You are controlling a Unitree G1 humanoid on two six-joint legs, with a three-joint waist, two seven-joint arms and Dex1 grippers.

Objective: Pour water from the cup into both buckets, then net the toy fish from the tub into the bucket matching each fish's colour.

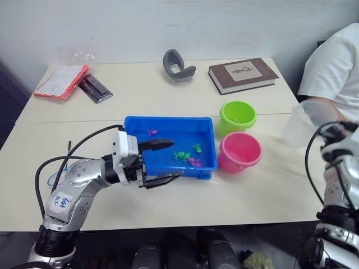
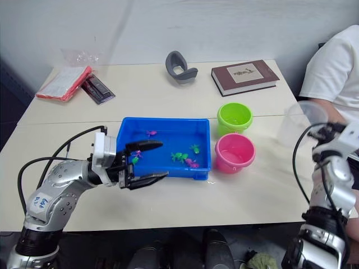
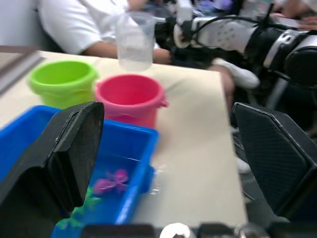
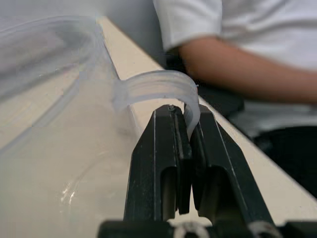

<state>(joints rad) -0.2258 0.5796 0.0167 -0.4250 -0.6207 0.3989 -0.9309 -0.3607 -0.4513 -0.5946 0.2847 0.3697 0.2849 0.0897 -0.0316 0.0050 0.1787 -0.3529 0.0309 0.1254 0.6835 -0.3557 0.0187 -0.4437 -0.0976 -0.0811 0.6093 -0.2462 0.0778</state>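
The clear cup (image 1: 301,122) hangs tilted above the table's right side, beyond the pink bucket (image 1: 240,151). My right gripper (image 4: 187,119) is shut on the cup's handle. The lime green bucket (image 1: 238,116) stands just behind the pink one. Left of both lies the blue tub (image 1: 168,123), holding green fish (image 1: 180,156) and pink fish (image 1: 195,162). My left gripper (image 1: 176,159) is open at the tub's near left corner, with one finger over the water and the other outside the front rim. Part of the net's light blue hoop (image 1: 53,179) shows beside my left arm.
A person in a white shirt (image 1: 331,67) sits at the table's right end, close to the cup. At the back lie a brown book (image 1: 242,75), a grey curved holder (image 1: 178,67), a red packet (image 1: 60,82) and a dark flat item (image 1: 94,88).
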